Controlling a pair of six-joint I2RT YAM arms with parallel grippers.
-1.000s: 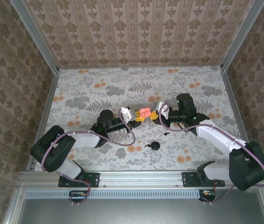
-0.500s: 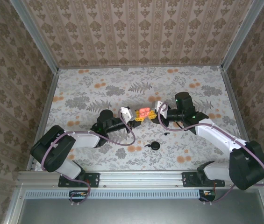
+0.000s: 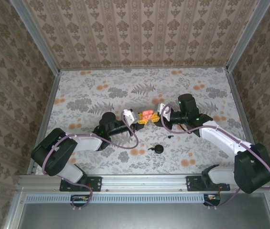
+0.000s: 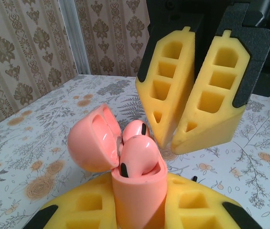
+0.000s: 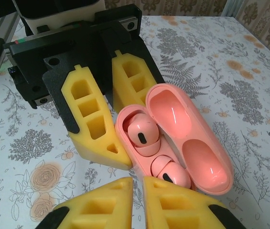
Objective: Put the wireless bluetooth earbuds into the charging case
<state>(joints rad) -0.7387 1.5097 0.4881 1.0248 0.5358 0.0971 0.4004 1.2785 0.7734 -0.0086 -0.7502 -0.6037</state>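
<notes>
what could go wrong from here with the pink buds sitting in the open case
The pink earbuds seem to stand above the rim of the charging case; if not seated, closing the lid could jam or flick one out. The slightly open right pincer is close to the case; a hard push could twist it out of the left pincer.

Your left gripper [image 3: 138, 120] is squeezed shut on the pink case [image 3: 147, 114], gripping it from the left side. Your right gripper [image 3: 156, 116] sits just right of the case, fingers slightly apart and empty. Your left arm [image 3: 82, 141] and right arm [image 3: 221, 137] both bend in toward the case.
</notes>
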